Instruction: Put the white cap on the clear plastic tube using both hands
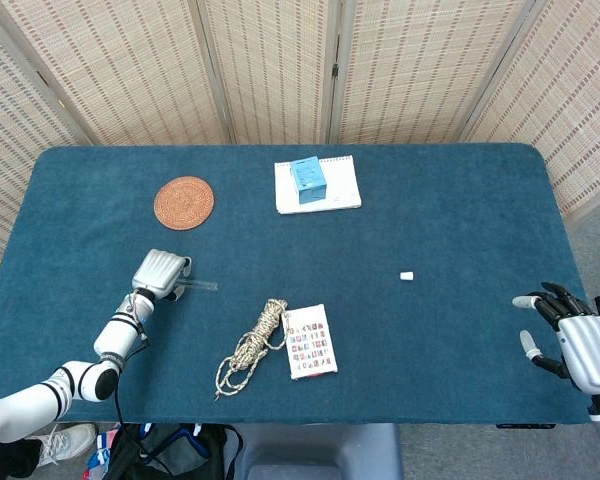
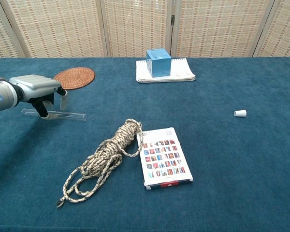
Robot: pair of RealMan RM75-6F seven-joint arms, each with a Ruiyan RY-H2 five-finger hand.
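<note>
Hardly begun: the left hand (image 2: 36,87) hovered over the tube (image 2: 53,114) lying flat on the table (image 1: 460,200), fingers down around it, no clear grip. The right hand (image 1: 570,340) waited spread and empty at the table's edge, well apart from the cap (image 1: 407,275), still loose on the cloth.

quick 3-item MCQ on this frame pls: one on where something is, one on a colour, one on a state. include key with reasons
1. Where is the white cap?
A. On the notebook
B. Alone on the table, right of the card booklet
C. On the tube

2. What colour is the cube on the notebook?
A. Blue
B. Red
C. Green

3. What is the right hand doing?
A. Holding the cap
B. Holding the rope
C. Open, holding nothing

Key:
1 B: the white cap lies on bare cloth.
2 A: the cube is blue.
3 C: the right hand has spread fingers at the table's edge.
</note>
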